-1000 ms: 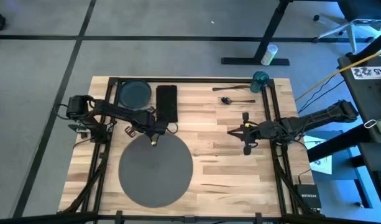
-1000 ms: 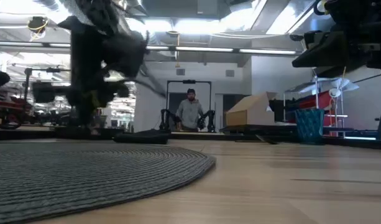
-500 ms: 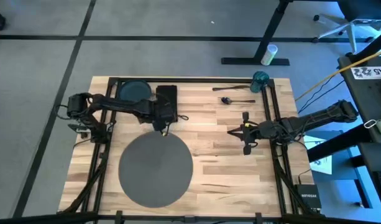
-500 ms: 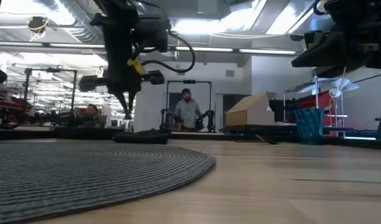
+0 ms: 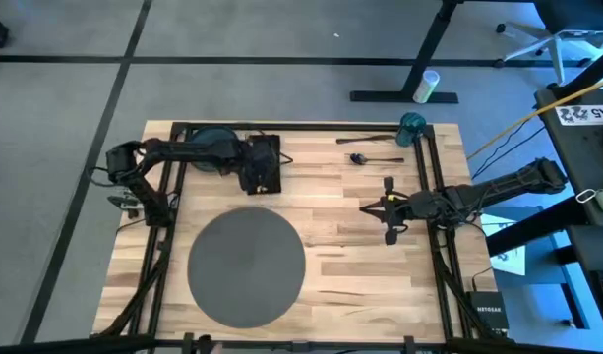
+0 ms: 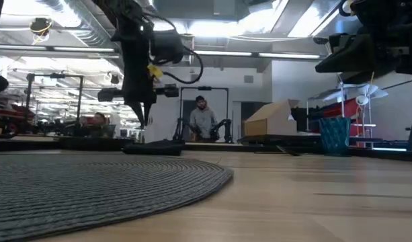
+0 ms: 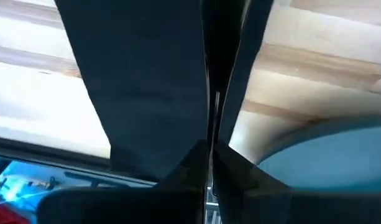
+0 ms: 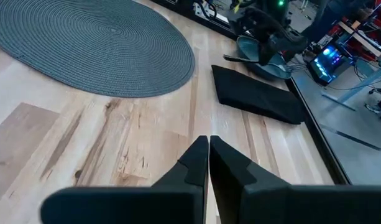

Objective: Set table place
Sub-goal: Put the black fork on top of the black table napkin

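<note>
The left gripper point(image 5: 257, 167), fingers pressed together on a fork, has swung from the far rim of the large round dark-grey woven placemat point(image 5: 247, 266) to hover over the black rectangular napkin point(image 5: 267, 149), beside the dark blue-grey round plate point(image 5: 211, 139) at the pale wooden table's point(image 5: 360, 265) far-left corner. The placemat lies at the near-left; laying the fork on the napkin probably follows. The right gripper point(image 5: 388, 222), also closed, waits by the right edge.

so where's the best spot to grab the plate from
The plate lies flat in the table's far left corner, beside the black napkin, so only its raised rim offers a hold. Probably pinch the rim on the side facing the napkin, coming down from above, where the left pincer hovers.
</note>
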Action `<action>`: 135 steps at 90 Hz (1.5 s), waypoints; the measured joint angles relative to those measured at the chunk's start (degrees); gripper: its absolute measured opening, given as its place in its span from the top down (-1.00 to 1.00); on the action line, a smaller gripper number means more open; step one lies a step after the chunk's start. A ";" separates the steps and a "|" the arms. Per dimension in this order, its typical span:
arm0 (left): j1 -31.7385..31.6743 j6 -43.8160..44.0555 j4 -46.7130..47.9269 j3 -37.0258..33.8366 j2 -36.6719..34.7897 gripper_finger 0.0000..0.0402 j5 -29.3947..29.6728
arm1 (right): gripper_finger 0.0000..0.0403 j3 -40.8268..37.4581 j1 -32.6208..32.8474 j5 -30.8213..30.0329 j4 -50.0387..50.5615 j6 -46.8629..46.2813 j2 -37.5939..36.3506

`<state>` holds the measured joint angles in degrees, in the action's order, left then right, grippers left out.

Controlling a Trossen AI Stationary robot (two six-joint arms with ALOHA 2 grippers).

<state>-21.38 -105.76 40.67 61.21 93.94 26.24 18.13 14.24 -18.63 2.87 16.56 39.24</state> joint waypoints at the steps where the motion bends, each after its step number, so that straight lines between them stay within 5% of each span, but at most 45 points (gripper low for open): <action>1: -0.06 -0.07 -0.13 0.00 0.09 1.00 -0.14 | 1.00 0.00 0.00 0.00 0.00 0.00 -0.01; 48: -2.39 -10.27 -8.39 0.42 5.79 1.00 -2.38 | 1.00 0.00 0.00 -1.79 -0.11 0.00 -0.02; 135: -1.79 -7.07 -12.50 0.52 6.20 1.00 -6.76 | 0.99 0.00 0.00 -1.90 -0.13 -0.88 0.01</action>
<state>-23.17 -112.83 28.17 61.73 100.14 19.47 18.13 14.24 -20.53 2.74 15.68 39.24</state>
